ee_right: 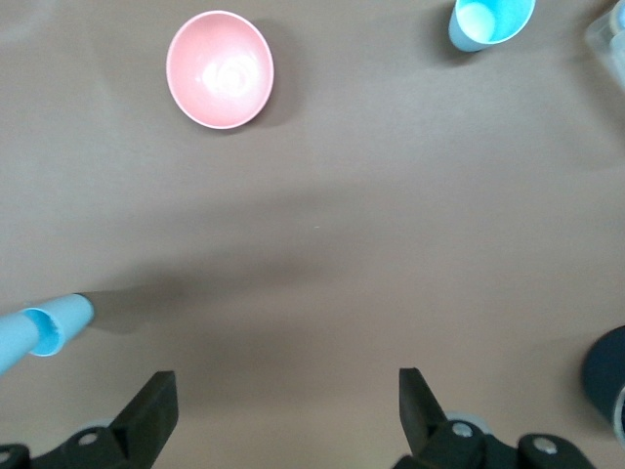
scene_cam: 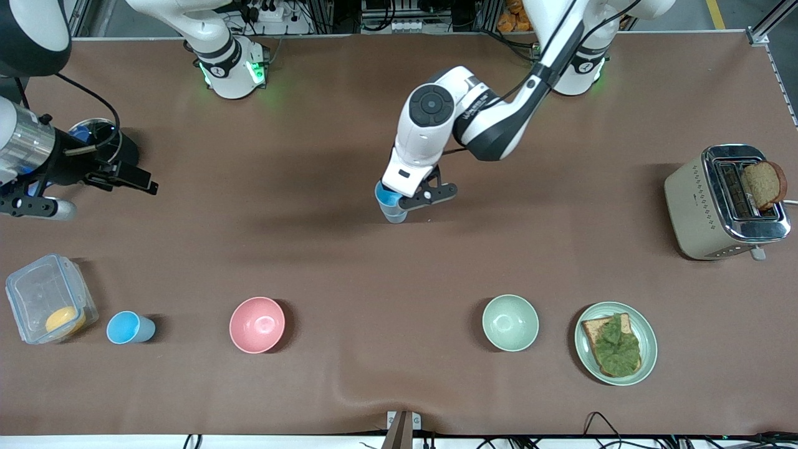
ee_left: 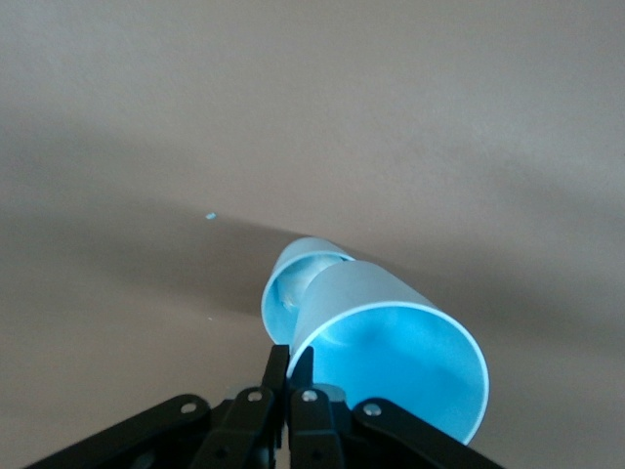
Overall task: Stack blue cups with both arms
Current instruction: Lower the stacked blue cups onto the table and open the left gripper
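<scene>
Near the middle of the brown table (scene_cam: 399,262), we are judging the largest risk first: the left arm (scene_cam: 499,125) is reaching down from its base with its wrist bent low, and the left gripper (scene_cam: 408,199) is pinching only the thin rim of a blue cup (scene_cam: 391,202). In the left wrist view that held cup (ee_left: 391,342) is tilting, with a second blue cup (ee_left: 298,278) showing past it, apparently nested; we cannot tell whether it is seated fully. A rim pinch this shallow could be letting the pair swing or slip, and a tilted set-down could be tipping them over.

At the right arm's end, the right arm (scene_cam: 25,156) is waiting, and the right gripper (scene_cam: 121,178) is hovering over the table with its fingers (ee_right: 146,415) spread wide and holding nothing.

Smallest, a third blue cup (scene_cam: 128,328) is standing upright well apart, between the clear lidded container (scene_cam: 47,299) and the pink bowl (scene_cam: 257,324). Reaching it, we are risking a knock against either neighbour.
</scene>
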Available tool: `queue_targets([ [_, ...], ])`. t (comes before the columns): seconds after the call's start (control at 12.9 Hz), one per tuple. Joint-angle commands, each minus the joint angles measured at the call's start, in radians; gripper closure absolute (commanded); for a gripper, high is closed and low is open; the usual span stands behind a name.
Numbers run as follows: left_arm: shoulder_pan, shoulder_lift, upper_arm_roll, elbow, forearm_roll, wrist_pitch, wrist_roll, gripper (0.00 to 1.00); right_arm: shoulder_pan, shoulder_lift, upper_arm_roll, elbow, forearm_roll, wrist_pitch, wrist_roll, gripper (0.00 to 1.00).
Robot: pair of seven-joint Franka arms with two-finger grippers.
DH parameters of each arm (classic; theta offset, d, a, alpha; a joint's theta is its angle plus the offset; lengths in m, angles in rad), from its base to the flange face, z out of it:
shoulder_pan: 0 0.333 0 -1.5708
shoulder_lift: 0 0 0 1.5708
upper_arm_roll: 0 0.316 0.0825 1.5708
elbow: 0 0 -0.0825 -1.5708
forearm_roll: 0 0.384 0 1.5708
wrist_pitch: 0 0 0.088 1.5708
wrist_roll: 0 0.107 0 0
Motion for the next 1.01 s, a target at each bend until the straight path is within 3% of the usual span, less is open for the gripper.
queue_targets([
  [0.0,-0.009,-0.009,0.013,-0.042,-0.013,0.060,-0.015,1.00,-0.013,-0.021,0.018,-0.024,-0.048,0.013,-0.035,0.00],
  [0.47,-0.006,-0.012,0.012,-0.105,0.033,0.090,-0.013,1.00,-0.010,-0.007,0.020,-0.003,-0.055,0.011,-0.041,0.00],
  [0.54,-0.001,-0.010,0.012,-0.101,0.032,0.090,-0.018,0.91,-0.010,-0.007,0.020,-0.003,-0.056,0.011,-0.041,0.00],
  [0.62,0.005,-0.010,0.010,-0.098,0.027,0.090,-0.021,0.13,-0.010,-0.007,0.020,-0.003,-0.056,0.011,-0.041,0.00],
  [0.7,0.003,-0.016,0.011,-0.095,0.025,0.090,-0.023,0.00,-0.009,-0.007,0.020,-0.003,-0.056,0.011,-0.041,0.00],
  [0.93,0.054,-0.093,0.027,-0.081,0.048,0.082,0.002,0.00,-0.007,-0.007,0.020,-0.001,-0.056,0.010,-0.041,0.00],
])
